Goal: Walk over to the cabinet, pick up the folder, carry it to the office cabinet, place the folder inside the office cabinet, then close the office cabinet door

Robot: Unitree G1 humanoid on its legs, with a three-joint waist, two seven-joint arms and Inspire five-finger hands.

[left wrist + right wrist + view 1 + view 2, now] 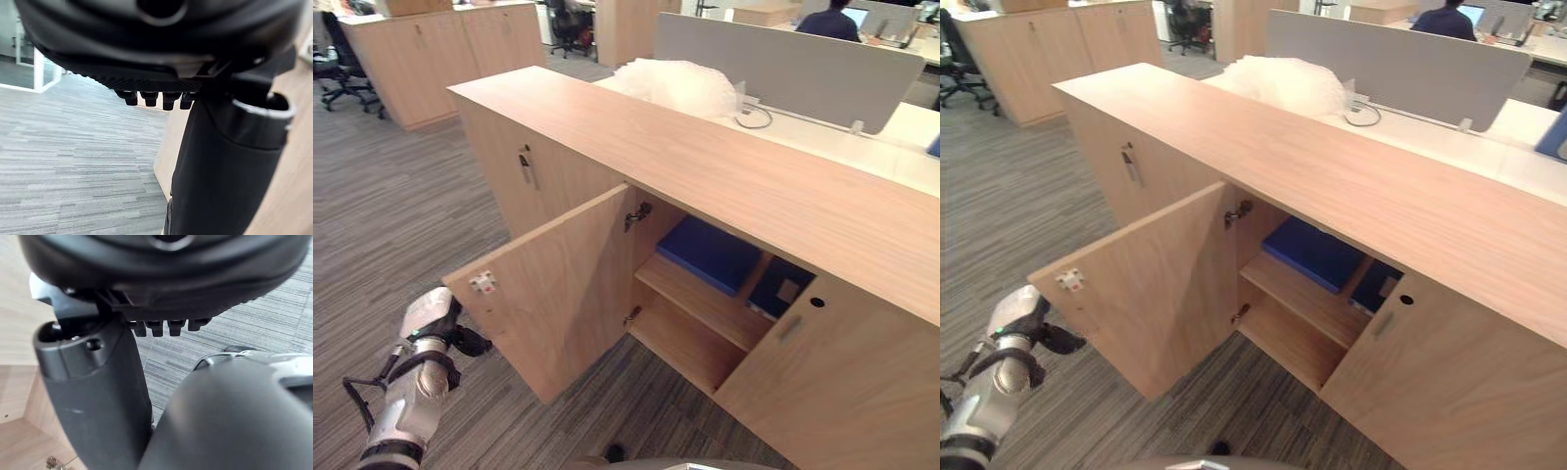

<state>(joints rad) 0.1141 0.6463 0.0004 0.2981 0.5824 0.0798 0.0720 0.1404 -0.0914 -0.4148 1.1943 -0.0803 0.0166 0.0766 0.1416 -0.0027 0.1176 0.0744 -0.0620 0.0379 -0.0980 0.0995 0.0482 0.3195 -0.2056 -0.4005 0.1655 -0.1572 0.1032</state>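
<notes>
Striped grey carpet, flat blue folder

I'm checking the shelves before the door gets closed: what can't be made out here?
- Dark folder: eye views, right part behind the shut door.
- Blue folder: eye views, far end under the cabinet top.
- Left hand: eye views, contact with the open door hidden by its edge.

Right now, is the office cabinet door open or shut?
Open: the door stands swung out, and the blue folder is visible on the shelf inside.
</notes>
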